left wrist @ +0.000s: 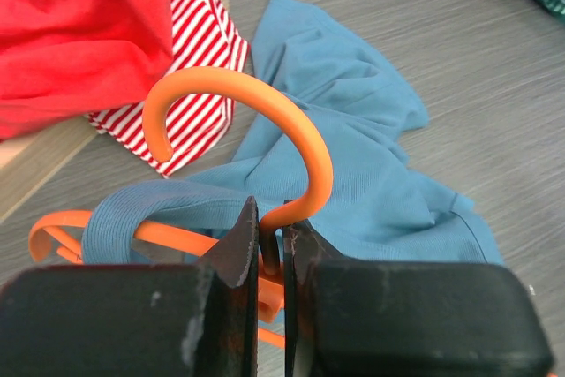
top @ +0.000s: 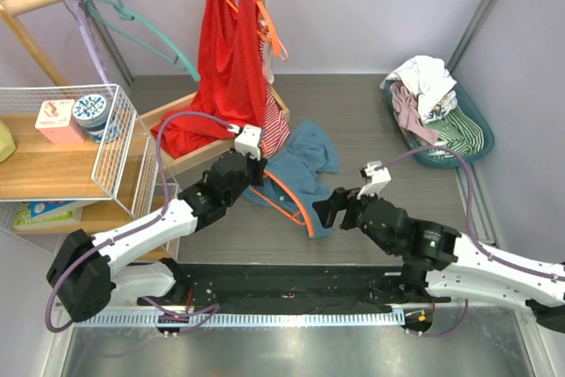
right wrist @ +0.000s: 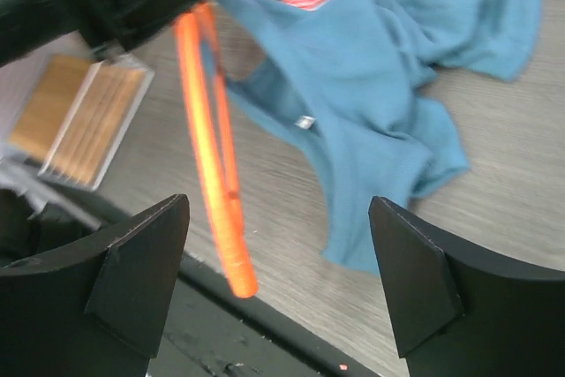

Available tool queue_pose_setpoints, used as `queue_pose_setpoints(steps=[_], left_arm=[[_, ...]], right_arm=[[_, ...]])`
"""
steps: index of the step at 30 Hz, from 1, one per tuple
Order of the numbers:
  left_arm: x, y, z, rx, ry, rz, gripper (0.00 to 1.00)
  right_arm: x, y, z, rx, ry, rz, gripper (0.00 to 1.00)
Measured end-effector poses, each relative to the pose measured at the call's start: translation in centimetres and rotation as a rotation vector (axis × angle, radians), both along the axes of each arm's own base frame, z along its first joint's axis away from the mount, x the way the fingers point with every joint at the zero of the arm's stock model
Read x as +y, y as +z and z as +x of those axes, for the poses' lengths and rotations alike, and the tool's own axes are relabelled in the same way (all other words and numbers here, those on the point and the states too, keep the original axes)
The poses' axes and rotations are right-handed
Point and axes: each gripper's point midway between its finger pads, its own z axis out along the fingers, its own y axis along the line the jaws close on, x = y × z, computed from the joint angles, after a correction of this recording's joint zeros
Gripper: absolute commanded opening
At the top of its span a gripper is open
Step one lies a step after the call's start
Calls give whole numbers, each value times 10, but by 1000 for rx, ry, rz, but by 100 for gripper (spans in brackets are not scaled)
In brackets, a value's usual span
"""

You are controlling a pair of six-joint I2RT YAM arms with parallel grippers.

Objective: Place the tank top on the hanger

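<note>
Left wrist | left pincer (left wrist: 272,231) clamps hanger (left wrist: 313,143) | striped garment (left wrist: 199,68) beside tank top (left wrist: 371,165) | right pincer (right wrist: 278,209) wide

The crumpled teal-blue tank top (left wrist: 371,174) sprawls on the tabletop, centre-right of frame. One strap loops over the thin orange hanger (left wrist: 229,81) at lower left, whose hook rises at centre.

Teal-blue against orange
Teal-blue tank top (left wrist: 371,156), orange hanger (left wrist: 229,79), red-and-white striped garment (left wrist: 199,59); grey, seemingly wood-grained desk (left wrist: 459,33).
</note>
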Motion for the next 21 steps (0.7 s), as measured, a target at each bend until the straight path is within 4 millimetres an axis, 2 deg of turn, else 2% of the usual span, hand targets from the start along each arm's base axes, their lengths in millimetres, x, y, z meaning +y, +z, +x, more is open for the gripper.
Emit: queue_pose_setpoints(steps=[2,6,8,10,16,21], left_arm=[[2,0,0,-12,4,14,0],[6,4,-2,-38,4,25,0],[8,7,-3,-52,5,23,0],[9,11,-5,-64,3,19,0],[11,14,-4,-85,6,19,0],[12,11,-5,-81,6,24,0]], right_arm=[[-4,-11,10,42,-54,-32,87],[-21,-66,38,190,-175,-150,81],[-29,-99,38,270,-181,-198,76],[-29,-121,31,335,-150,-231,71],[-2,-143,17,412,-16,-188,69],[9,-156,6,445,54,-153,68]])
